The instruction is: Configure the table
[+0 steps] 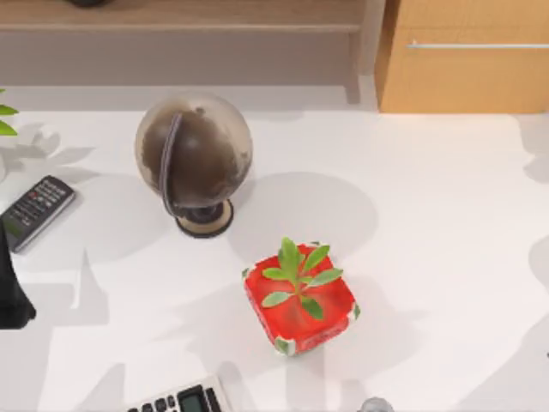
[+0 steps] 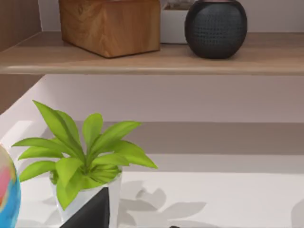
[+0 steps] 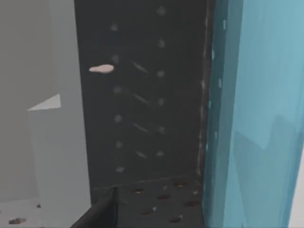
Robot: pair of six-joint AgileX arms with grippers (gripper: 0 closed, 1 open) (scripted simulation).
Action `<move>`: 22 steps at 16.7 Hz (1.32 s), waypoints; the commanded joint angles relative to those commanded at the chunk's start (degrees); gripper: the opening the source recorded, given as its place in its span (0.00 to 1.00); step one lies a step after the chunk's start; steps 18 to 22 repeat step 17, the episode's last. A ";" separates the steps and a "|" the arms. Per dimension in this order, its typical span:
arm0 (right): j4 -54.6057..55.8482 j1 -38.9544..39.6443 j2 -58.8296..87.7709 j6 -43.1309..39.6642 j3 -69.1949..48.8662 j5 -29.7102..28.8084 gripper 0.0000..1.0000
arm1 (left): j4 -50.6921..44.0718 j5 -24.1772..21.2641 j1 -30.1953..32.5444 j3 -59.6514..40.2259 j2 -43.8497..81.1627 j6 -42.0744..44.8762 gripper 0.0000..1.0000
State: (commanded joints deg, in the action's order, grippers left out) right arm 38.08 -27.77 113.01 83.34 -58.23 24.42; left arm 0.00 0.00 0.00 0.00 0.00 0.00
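Note:
The white table spans the top view. A dark globe on a round stand sits left of centre. In front of it, to the right, is a red pot with a green plant. My left arm is parked at the table's left edge. A black part of my left gripper juts in before a white-potted leafy plant in the left wrist view. A dark part of my right gripper shows against a perforated dark panel and a blue translucent sheet.
A black remote lies at the far left and a calculator at the front edge. A wooden cabinet stands at the back right. A shelf above the table holds a wooden box and a black round speaker.

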 joint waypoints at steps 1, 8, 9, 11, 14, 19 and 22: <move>0.00 0.00 0.00 0.00 0.00 0.00 1.00 | 0.00 0.00 0.00 0.00 0.00 0.00 1.00; 1.03 -1.24 -2.87 -0.62 3.50 1.14 1.00 | 0.00 0.00 0.00 0.00 0.00 0.00 1.00; 1.24 -1.56 -3.46 -0.67 4.36 1.40 1.00 | 0.00 0.00 0.00 0.00 0.00 0.00 1.00; 1.61 -2.14 -4.58 -0.81 6.18 1.98 1.00 | 0.00 0.00 0.00 0.00 0.00 0.00 1.00; 2.18 -2.94 -6.31 -1.14 8.87 2.86 1.00 | 0.00 0.00 0.00 0.00 0.00 0.00 1.00; 2.90 -3.85 -7.73 -1.22 11.14 3.69 1.00 | 0.00 0.00 0.00 0.00 0.00 0.00 1.00; 2.90 -3.85 -7.73 -1.22 11.14 3.69 1.00 | 0.00 0.00 0.00 0.00 0.00 0.00 1.00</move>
